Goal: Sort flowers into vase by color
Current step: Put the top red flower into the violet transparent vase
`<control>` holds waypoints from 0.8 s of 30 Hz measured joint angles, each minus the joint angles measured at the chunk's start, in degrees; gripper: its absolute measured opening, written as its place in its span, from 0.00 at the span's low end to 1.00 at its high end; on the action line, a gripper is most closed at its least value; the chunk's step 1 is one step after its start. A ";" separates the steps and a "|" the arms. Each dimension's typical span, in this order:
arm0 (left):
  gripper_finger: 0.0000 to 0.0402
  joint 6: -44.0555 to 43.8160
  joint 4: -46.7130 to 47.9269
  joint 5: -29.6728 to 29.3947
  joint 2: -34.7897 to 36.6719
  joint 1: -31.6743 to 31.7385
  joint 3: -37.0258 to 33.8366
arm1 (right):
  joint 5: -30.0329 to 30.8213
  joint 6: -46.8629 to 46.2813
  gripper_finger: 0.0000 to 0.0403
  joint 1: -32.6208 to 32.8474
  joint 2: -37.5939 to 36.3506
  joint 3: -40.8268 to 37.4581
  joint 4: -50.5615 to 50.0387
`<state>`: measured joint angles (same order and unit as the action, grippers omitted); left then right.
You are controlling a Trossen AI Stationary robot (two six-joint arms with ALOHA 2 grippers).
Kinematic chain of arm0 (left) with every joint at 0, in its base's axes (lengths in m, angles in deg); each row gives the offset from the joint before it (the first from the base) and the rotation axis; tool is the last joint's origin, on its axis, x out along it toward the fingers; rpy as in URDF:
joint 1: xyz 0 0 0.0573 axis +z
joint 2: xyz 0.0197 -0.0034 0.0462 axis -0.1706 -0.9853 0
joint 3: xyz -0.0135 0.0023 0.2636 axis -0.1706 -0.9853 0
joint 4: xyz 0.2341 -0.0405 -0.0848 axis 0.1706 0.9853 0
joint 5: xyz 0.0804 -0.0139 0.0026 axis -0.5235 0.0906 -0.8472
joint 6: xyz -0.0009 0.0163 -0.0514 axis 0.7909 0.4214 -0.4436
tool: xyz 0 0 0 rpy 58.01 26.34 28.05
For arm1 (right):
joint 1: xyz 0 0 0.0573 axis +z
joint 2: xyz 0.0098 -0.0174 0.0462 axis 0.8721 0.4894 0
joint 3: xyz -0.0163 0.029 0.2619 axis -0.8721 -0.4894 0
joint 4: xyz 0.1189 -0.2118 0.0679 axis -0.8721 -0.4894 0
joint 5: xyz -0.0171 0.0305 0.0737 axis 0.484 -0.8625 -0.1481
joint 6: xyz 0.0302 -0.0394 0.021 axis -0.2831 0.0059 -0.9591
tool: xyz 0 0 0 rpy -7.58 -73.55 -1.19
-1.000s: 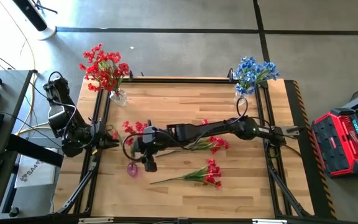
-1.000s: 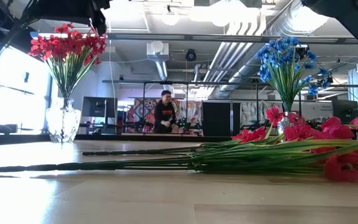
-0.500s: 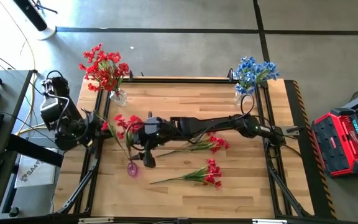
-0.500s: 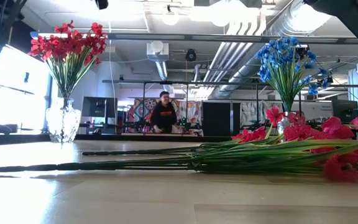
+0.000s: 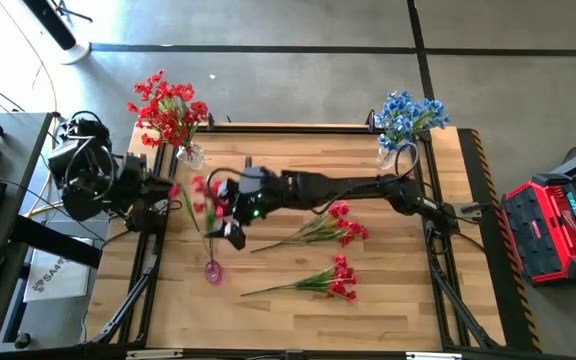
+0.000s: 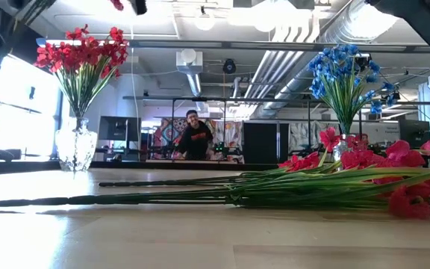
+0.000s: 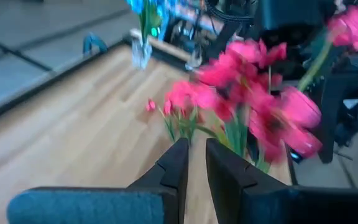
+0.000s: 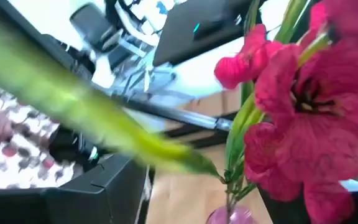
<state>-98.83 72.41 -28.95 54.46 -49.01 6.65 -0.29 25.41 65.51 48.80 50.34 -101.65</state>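
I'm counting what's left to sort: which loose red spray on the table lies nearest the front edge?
The red spray lying alone below the other loose spray, nearest the table's front edge; its blooms point right, and neither gripper touches it.

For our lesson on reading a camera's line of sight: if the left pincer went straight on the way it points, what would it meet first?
Probably the red flowers held up just ahead of the left pincer, though depth is hard to judge. The wooden table lies below that line.

Left gripper (image 7: pixel 192 163) at table's left edge, fingers nearly shut; right gripper (image 5: pixel 230 222) mid-table, apparently spread wide.
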 joint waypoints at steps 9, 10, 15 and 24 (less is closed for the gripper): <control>0.11 6.62 -0.59 -8.45 0.00 0.00 6.78 | 4.31 4.08 0.65 -0.49 -5.96 0.12 -3.20; 0.11 7.26 -0.69 -9.02 0.02 0.00 7.39 | 4.32 4.45 0.65 -0.70 -6.19 0.22 -3.67; 0.11 10.41 -1.41 -11.13 0.00 0.00 9.08 | 4.46 5.04 0.65 -0.71 -6.04 0.04 -7.66; 0.11 9.03 -2.32 -11.73 -0.47 -0.01 9.22 | 16.38 7.50 0.42 -2.79 -4.72 -1.18 -21.80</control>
<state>-89.81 70.09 -40.68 53.99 -49.01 15.87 16.09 32.91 62.73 44.08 49.16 -123.46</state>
